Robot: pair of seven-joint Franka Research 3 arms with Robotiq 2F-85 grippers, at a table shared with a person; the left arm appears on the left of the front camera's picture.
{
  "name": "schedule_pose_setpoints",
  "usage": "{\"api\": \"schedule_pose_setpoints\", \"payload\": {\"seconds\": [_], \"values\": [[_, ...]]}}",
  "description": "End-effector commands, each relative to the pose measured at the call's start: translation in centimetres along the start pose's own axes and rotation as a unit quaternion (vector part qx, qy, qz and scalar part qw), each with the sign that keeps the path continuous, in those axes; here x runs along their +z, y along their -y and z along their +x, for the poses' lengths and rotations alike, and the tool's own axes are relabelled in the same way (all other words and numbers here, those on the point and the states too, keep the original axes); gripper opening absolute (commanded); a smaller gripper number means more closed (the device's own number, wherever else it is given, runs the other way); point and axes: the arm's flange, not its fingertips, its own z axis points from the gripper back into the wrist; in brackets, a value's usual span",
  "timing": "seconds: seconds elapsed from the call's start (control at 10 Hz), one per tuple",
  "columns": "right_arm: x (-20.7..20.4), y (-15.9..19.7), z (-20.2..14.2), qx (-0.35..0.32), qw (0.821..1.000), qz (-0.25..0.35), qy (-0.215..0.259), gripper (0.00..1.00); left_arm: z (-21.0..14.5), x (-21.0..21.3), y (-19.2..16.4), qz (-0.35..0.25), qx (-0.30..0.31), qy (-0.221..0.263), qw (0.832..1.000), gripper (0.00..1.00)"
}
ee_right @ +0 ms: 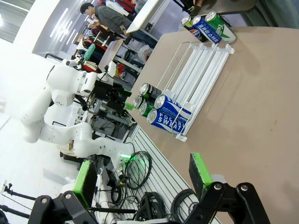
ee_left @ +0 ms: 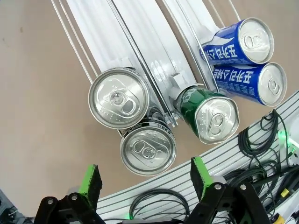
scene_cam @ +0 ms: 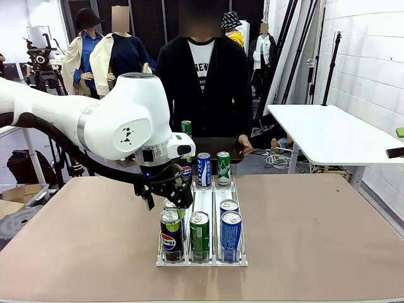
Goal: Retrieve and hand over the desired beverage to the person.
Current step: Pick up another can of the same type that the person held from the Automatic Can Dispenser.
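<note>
A clear wire rack (scene_cam: 208, 196) on the brown table holds drink cans in three lanes. At its near end stand a black Pepsi can (scene_cam: 170, 235), a green can (scene_cam: 199, 233) and a blue can (scene_cam: 230, 233). My left gripper (scene_cam: 169, 197) hangs open just above the left lane. In the left wrist view its green pads (ee_left: 91, 181) stand wide apart over two silver-topped cans (ee_left: 119, 98), beside the green can (ee_left: 212, 116). My right gripper (ee_right: 142, 175) is open and empty, well back from the rack (ee_right: 201, 65). The person (scene_cam: 202, 82) stands at the far side.
More cans (scene_cam: 203, 169) stand at the rack's far end, and a green can (scene_cam: 186, 127) shows behind my left arm. The person's hand (scene_cam: 243, 145) rests on a dark tray (scene_cam: 218, 146). A white table (scene_cam: 328, 132) stands at the right. Cables (ee_left: 261, 140) lie below the table edge.
</note>
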Motion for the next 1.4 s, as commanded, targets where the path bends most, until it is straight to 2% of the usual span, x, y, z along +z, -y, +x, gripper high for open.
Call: {"api": "schedule_pose_setpoints", "payload": {"seconds": [0.0, 1.3], "values": [[-0.2, 0.0, -0.2, 0.002, 1.000, -0.005, 0.005, 1.00, 0.4, 0.0, 0.4, 0.000, 0.002, -0.012, 1.000, 1.00], [-0.2, 0.0, -0.2, 0.002, 1.000, -0.005, 0.005, 1.00, 2.0, -3.1, -0.7, -0.008, 0.006, -0.034, 0.999, 1.00]]}}
